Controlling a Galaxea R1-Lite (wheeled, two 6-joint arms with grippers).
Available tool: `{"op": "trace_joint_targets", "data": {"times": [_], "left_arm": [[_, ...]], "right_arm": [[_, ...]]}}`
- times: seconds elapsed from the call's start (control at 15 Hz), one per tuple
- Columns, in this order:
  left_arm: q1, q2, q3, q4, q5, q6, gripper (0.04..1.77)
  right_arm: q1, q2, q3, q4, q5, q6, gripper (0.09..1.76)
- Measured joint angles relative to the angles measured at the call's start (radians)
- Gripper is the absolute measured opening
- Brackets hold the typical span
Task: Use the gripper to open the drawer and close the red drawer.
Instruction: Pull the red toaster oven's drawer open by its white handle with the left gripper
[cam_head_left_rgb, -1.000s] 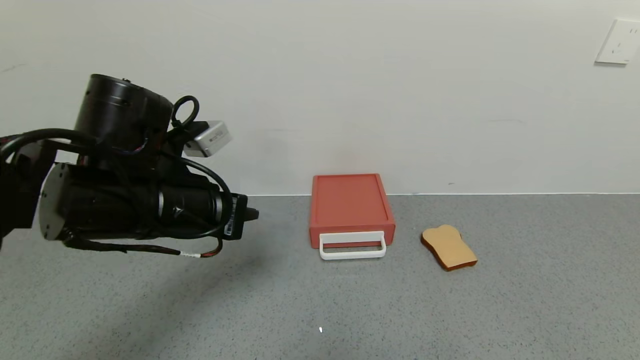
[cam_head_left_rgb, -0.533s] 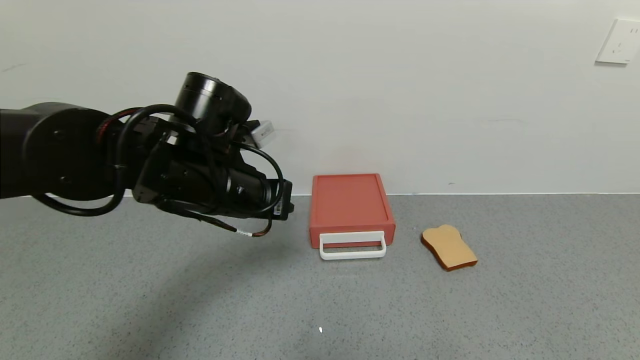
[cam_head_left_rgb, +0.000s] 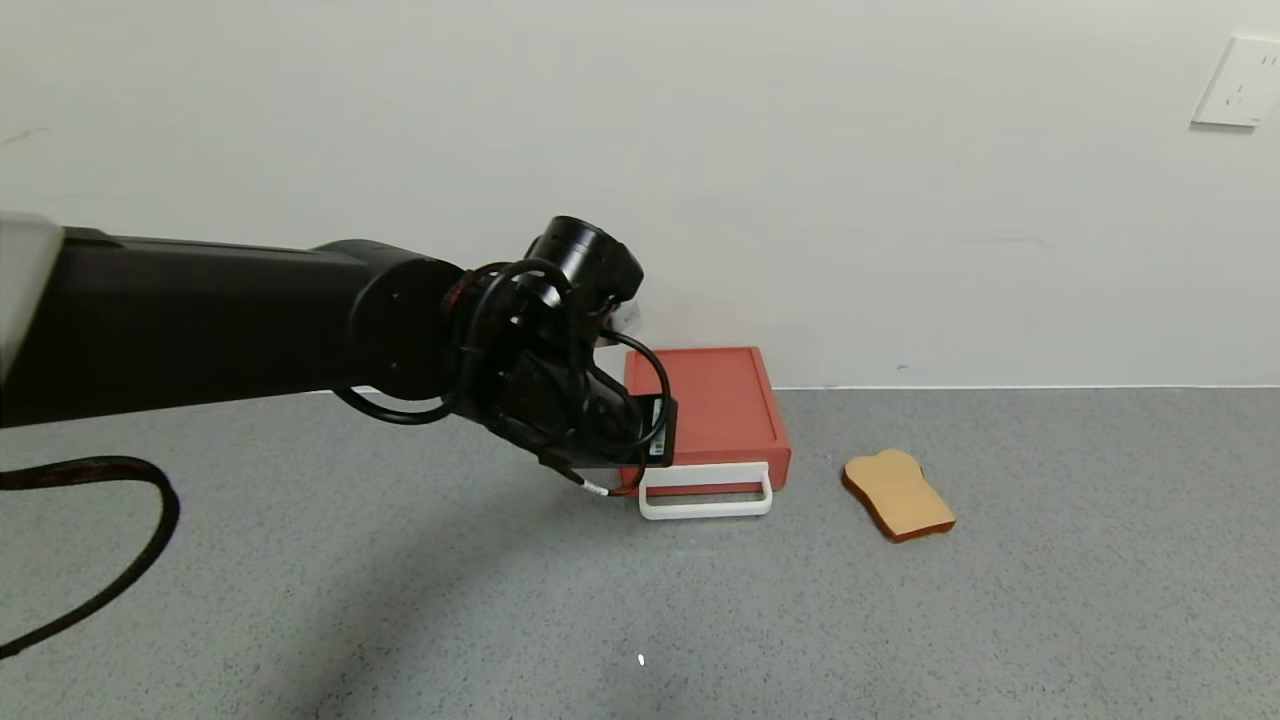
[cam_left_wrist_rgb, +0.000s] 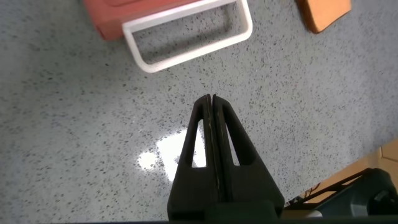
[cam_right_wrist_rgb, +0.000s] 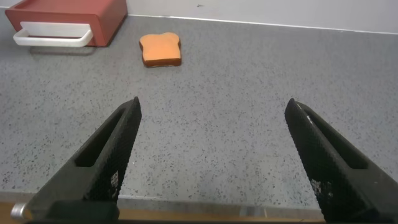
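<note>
The drawer, a flat coral-red box, sits at the counter's far edge against the wall, about midway along it. Its long axis runs from the wall toward you, and its front face with the white loop handle points at you. You see the tray pushed in, so its contents are hidden. The handle sits above the counter, projecting from the front.

Your left gripper hovers above the counter just beside the drawer's front left corner, its two black fingers pressed together, tips meeting and holding nothing. In the left wrist view the tips stand short of the handle, not touching it.

Your right gripper waits near the counter's near edge, fingers spread wide and empty.

A toast slice lies flat on the counter, right of the drawer and apart from it.
</note>
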Motion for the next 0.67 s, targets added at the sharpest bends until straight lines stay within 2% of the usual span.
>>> {"op": "trace_joint_targets", "data": {"times": [0.33, 0.67], "left_arm": [[-0.03, 0.103, -0.075, 0.006, -0.002, -0.03, 0.11], [-0.049, 0.169, -0.148, 0.009, -0.002, -0.11, 0.11]], "right_arm": [[0.001, 0.0, 0.0, 0.0, 0.001, -0.002, 1.7], [0.001, 0.0, 0.0, 0.0, 0.002, -0.002, 1.7]]}}
